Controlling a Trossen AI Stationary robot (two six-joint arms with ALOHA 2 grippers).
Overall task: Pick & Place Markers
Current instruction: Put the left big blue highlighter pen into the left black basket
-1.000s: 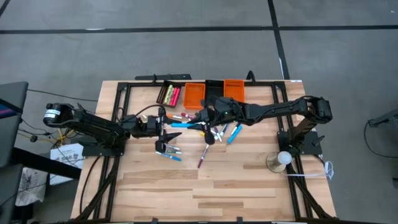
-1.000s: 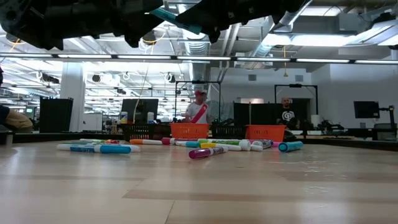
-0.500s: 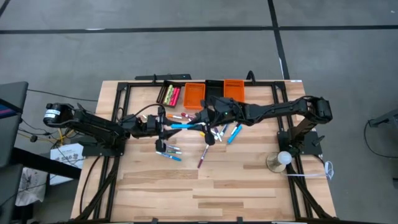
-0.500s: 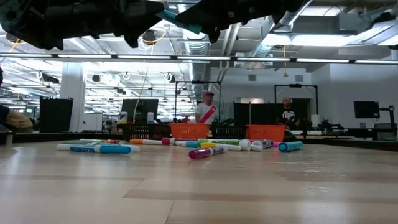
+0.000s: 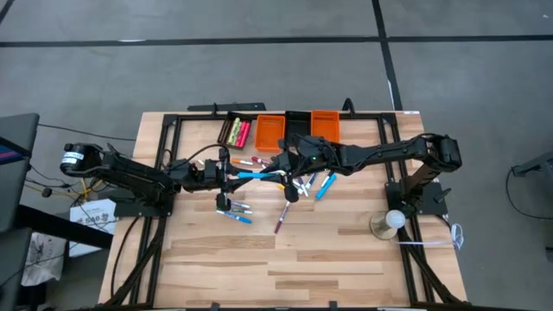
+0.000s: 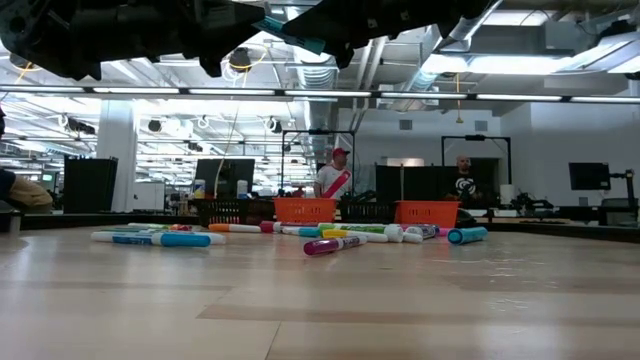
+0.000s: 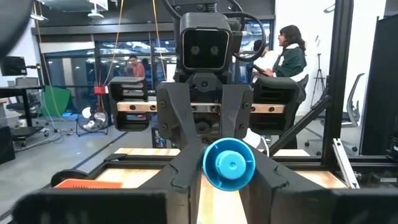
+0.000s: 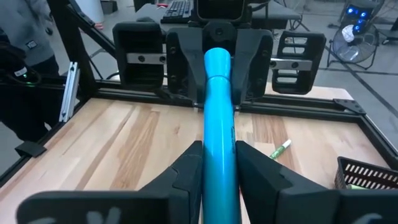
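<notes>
A blue marker (image 5: 256, 174) hangs level above the table's centre, the left gripper (image 5: 232, 174) clamped on its nine-o'clock end and the right gripper (image 5: 282, 172) clamped on its three-o'clock end. More markers (image 5: 304, 185) lie scattered below; toward twelve o'clock stand the orange bins (image 5: 270, 131).

Markers (image 6: 330, 243) scattered across table (image 6: 320, 310); orange bins (image 6: 305, 210) behind; arms overhead.

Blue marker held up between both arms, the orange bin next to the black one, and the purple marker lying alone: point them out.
Long blue marker (image 8: 219, 124), right wrist view, mid-barrel.
Small rectangular orange bin (image 5: 270, 132), high view, inside floor.
Short purple marker (image 5: 281, 219), high view, middle of its barrel.
</notes>
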